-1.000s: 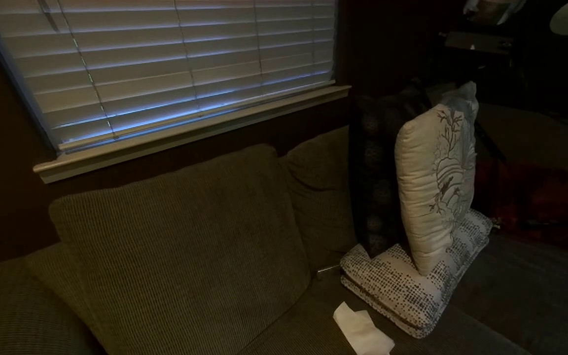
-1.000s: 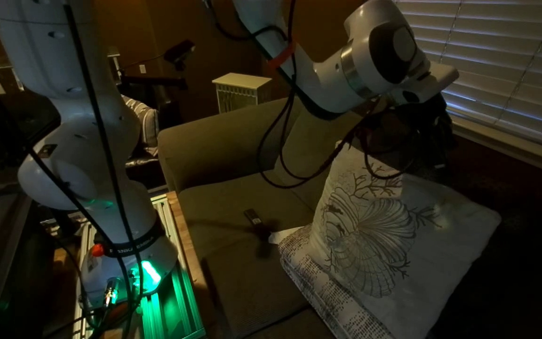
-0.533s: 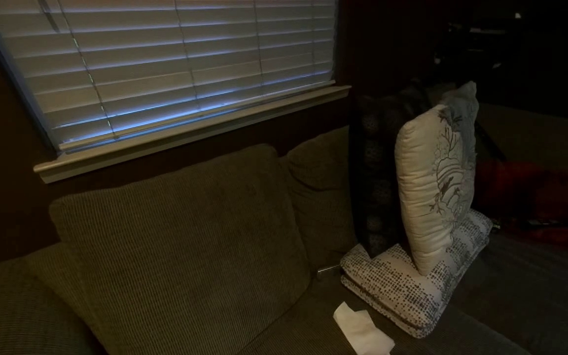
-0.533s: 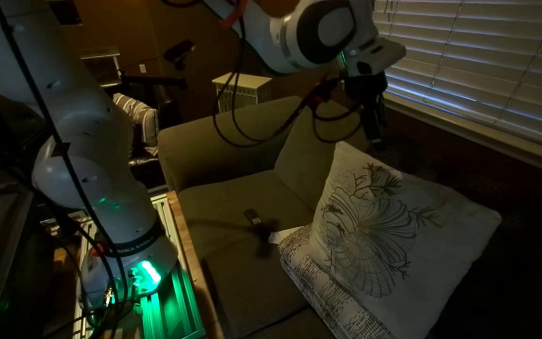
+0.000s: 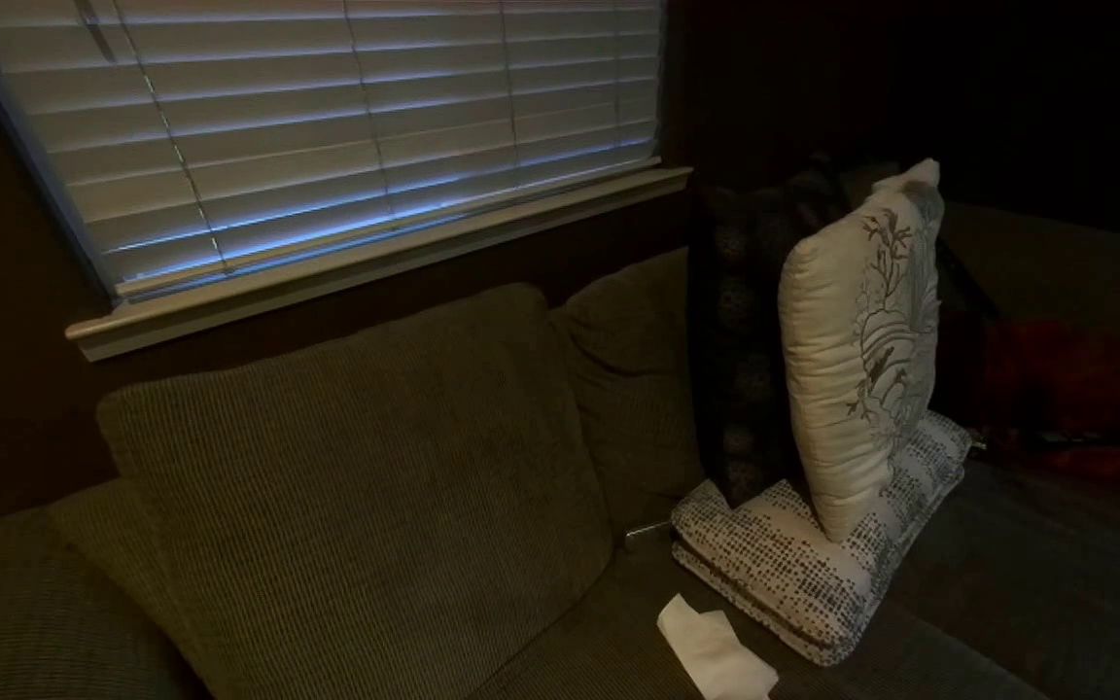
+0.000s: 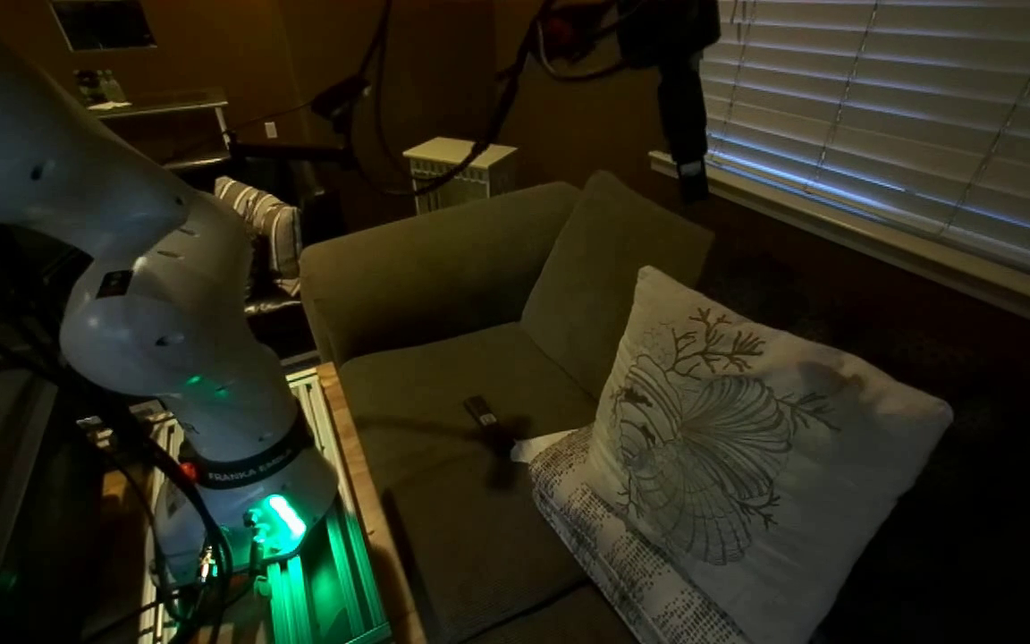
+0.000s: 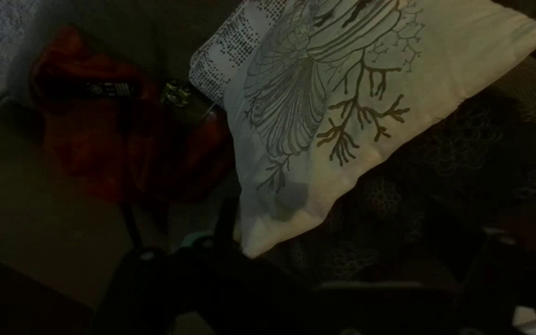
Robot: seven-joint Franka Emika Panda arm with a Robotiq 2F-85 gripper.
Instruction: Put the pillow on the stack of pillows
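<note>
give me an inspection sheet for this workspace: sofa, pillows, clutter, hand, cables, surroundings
Surface: olive sofa, dimly lit
Job's things: cream pillow on edge atop pale dotted pillow, beside dark patterned pillow; contact with the dark one unclear
Clutter: white paper-like scrap, small dark object, red fabric, on the sofa
Hand: open, empty, hangs apart from the pillows
Cables: dark cables looped near the hand, none seen touching pillows
Surroundings: window blinds above sofa back; white cabinet past sofa arm
</note>
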